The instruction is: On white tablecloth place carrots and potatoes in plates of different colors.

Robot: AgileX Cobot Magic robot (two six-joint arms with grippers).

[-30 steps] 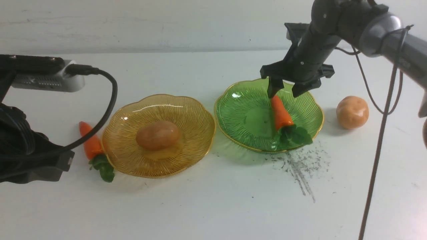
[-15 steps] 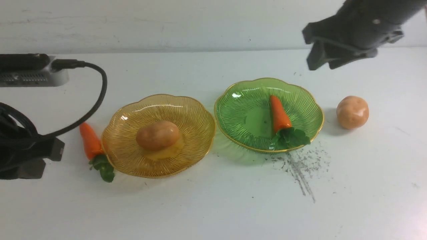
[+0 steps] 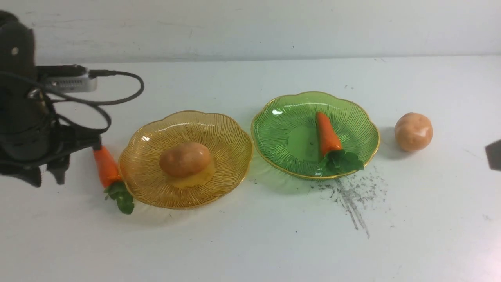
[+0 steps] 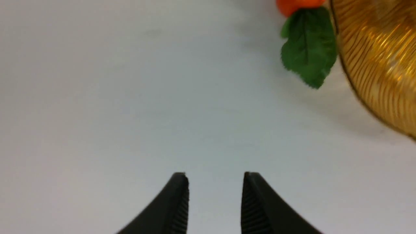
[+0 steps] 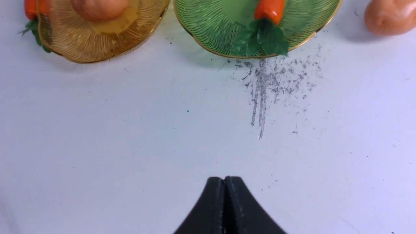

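Nearby, the left gripper [image 4: 215, 177] hung parted and empty beside the loose carrot [image 3: 105, 166], which lay just beside the amber plate [image 3: 229, 131]; the right gripper [image 5: 224, 179] sat pinched together.

White tablecloth [image 3: 250, 243] on my feed: two plates and two loose pieces.
I see the amber plate [image 3: 219, 117] and green plate [image 3: 282, 117] side by side, a carrot [image 3: 105, 166] just beside the amber rim, a potato [image 3: 413, 132] right of the green, and grey scuffs [image 3: 352, 196] in front.
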